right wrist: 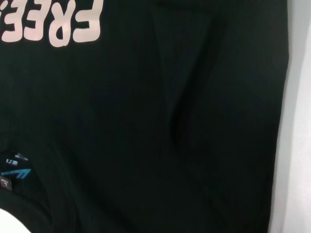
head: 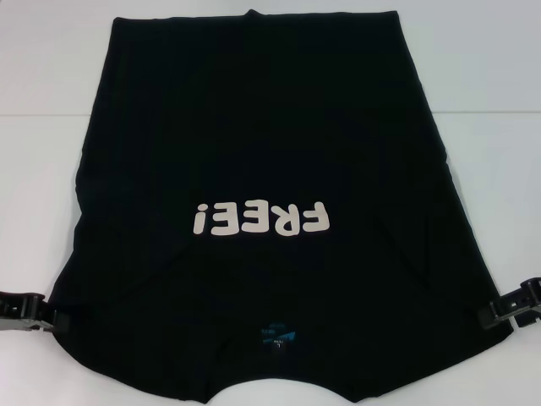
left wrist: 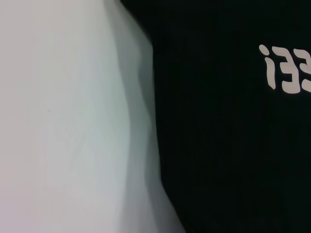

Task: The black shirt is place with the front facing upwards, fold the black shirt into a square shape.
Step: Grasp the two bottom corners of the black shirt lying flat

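The black shirt [head: 262,169] lies flat on the white desk [head: 490,76], front up, filling most of the head view. Collar end is nearest the robot at 6 o'clock, hem at 12. The off-white "FREE!" lettering [head: 260,219] reads upside down from the robot's side, just below centre. A small blue neck label [head: 279,332] sits at about 6 o'clock from the lettering, near the neckline. Sleeves look tucked in or folded under, so the sides run as slanted edges; a crease shows on the right half, approx 4 o'clock from the lettering.

Left gripper [head: 51,320] is at approx 8 o'clock, at the shirt's near left corner, touching or just at the cloth edge. Can't tell whether it's open, closed or gripping cloth. Right gripper [head: 499,315] is at approx 4 o'clock, at the near right corner, likewise at the edge; its state can't be told either.

Left wrist view: shirt edge w/ part of the lettering [left wrist: 286,70], bare desk [left wrist: 58,121] beside it. Right wrist view: cloth w/ lettering [right wrist: 53,24], label [right wrist: 14,172], and a long crease [right wrist: 172,107] running down the fabric.
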Action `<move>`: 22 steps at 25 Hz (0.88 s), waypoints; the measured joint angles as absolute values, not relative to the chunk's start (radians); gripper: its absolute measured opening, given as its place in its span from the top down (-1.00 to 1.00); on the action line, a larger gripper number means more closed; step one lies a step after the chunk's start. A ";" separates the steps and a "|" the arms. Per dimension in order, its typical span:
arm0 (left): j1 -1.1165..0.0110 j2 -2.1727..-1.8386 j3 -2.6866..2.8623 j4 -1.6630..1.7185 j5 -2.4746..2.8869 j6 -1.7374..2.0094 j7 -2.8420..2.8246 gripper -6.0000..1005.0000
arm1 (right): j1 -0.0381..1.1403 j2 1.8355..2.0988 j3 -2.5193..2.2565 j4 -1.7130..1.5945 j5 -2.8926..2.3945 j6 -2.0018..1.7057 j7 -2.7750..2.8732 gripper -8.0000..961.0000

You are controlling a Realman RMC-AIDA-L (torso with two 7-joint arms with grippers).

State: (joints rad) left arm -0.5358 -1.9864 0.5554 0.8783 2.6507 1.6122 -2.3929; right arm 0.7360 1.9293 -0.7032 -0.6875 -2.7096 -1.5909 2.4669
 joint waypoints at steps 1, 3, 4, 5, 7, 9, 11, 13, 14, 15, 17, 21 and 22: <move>-0.535 -1.986 0.555 0.878 2.651 1.612 -2.393 0.89 | 0.736 1.930 -0.705 -0.687 -2.711 -1.590 2.467 -0.64; -0.535 -1.986 0.555 0.878 2.651 1.612 -2.393 0.89 | 0.736 1.930 -0.706 -0.686 -2.714 -1.587 2.469 -0.63; -0.535 -1.986 0.555 0.878 2.651 1.612 -2.393 0.89 | 0.736 1.930 -0.707 -0.686 -2.715 -1.582 2.471 -0.63; -0.534 -1.986 0.555 0.878 2.651 1.612 -2.393 0.89 | 0.736 1.930 -0.707 -0.686 -2.716 -1.581 2.472 -0.63; -0.534 -1.986 0.555 0.877 2.651 1.612 -2.393 0.89 | 0.736 1.930 -0.708 -0.686 -2.717 -1.577 2.473 -0.62; -0.535 -1.987 0.556 0.877 2.651 1.613 -2.393 0.89 | 0.736 1.931 -0.709 -0.685 -2.717 -1.575 2.474 -0.61; -0.535 -1.986 0.557 0.877 2.651 1.614 -2.393 0.89 | 0.736 1.931 -0.709 -0.683 -2.717 -1.572 2.474 -0.61; -0.535 -1.986 0.557 0.877 2.651 1.614 -2.393 0.89 | 0.736 1.931 -0.709 -0.678 -2.718 -1.566 2.475 -0.60; -0.535 -1.986 0.557 0.875 2.651 1.614 -2.393 0.89 | 0.736 1.931 -0.709 -0.675 -2.718 -1.565 2.475 -0.60; -0.535 -1.986 0.557 0.875 2.651 1.614 -2.393 0.89 | 0.736 1.931 -0.709 -0.674 -2.718 -1.562 2.475 -0.60; -0.537 -1.984 0.558 0.867 2.651 1.614 -2.393 0.89 | 0.738 1.931 -0.710 -0.666 -2.718 -1.557 2.474 -0.59; -0.537 -1.982 0.556 0.863 2.651 1.614 -2.393 0.89 | 0.745 1.931 -0.711 -0.654 -2.718 -1.550 2.469 -0.58; -0.537 -1.982 0.556 0.863 2.651 1.614 -2.393 0.89 | 0.746 1.931 -0.712 -0.652 -2.718 -1.550 2.469 -0.57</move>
